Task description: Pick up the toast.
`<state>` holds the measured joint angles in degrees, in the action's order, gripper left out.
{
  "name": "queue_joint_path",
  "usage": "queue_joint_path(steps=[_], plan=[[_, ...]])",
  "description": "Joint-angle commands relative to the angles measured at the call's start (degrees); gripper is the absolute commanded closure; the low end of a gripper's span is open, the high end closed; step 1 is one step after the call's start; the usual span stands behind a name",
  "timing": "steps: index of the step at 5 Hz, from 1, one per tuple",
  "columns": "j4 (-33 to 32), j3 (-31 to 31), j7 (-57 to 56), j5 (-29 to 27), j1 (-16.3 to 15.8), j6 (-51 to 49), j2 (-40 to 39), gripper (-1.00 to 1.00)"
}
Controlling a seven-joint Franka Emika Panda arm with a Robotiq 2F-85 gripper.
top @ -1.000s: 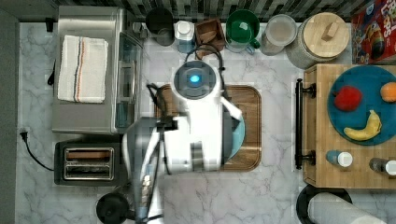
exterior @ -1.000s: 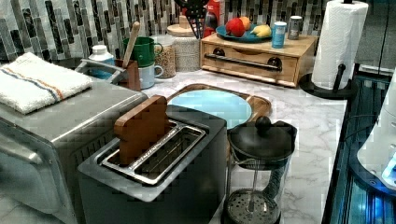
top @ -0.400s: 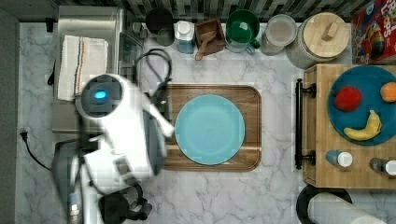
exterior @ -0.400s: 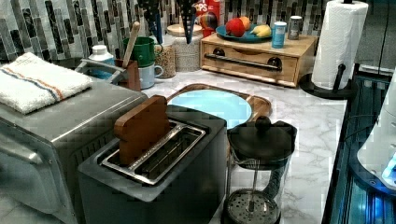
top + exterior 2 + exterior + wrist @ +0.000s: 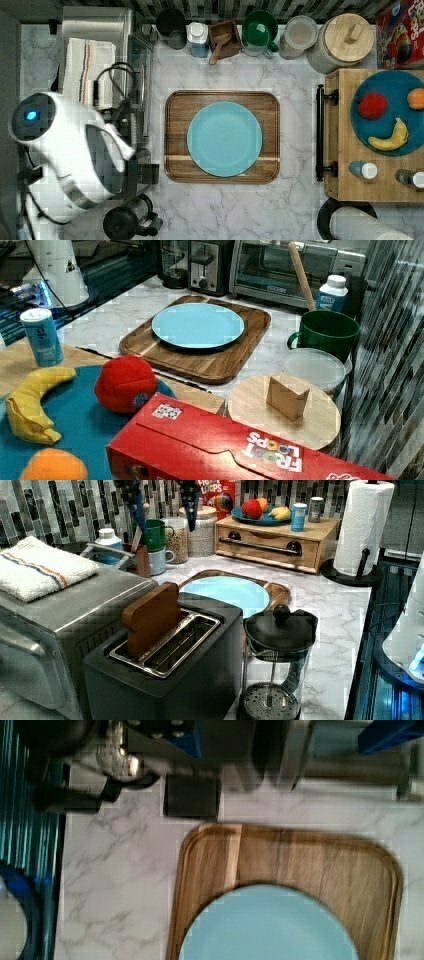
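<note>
A slice of toast stands upright in the rear slot of the black-and-silver toaster, its upper half clear of the rim, untouched by the robot. In the left view two blue-tipped fingers of the pincer hang high over the mugs, spread wide with nothing between them and well apart from the bread.

The risk from here appears to lie in the descent: the slice sits in a narrow wire cage, and a pincer arriving slightly off line could strike the toaster's rim, or push the toast down or tilt it rather than close on its flat faces. A grip taken too near the top edge might let the slice slip out.

Close neighbours crowd the approach. A French press stands just beside the toaster on the left view's right, and a toaster oven with a folded striped towel on top flanks the other side. Behind, on the marble tabletop, a blue plate rests on a wooden tray. In the top view the white arm looms over the toaster's corner.
</note>
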<state>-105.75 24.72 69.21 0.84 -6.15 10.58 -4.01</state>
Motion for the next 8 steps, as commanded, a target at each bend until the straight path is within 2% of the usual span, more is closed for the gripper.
queue_joint_path(steps=[1, 2, 3, 4, 7, 8], plan=[[1.7, 2.6, 9.8, -4.6, -0.8, 6.1, 0.6, -1.0], [4.6, 3.0, 13.2, -6.7, -2.1, 3.5, -0.9, -1.0], [4.6, 3.6, 16.0, -9.0, -2.8, 3.9, -2.3, -1.0], [4.2, 4.6, 18.7, -8.2, -4.2, 5.1, -3.8, -1.0], [-4.8, 6.4, 16.4, -13.5, -4.8, 11.0, -1.3, -1.0], [-5.6, 6.9, 18.2, -12.6, -5.0, 11.9, -2.0, -1.0]])
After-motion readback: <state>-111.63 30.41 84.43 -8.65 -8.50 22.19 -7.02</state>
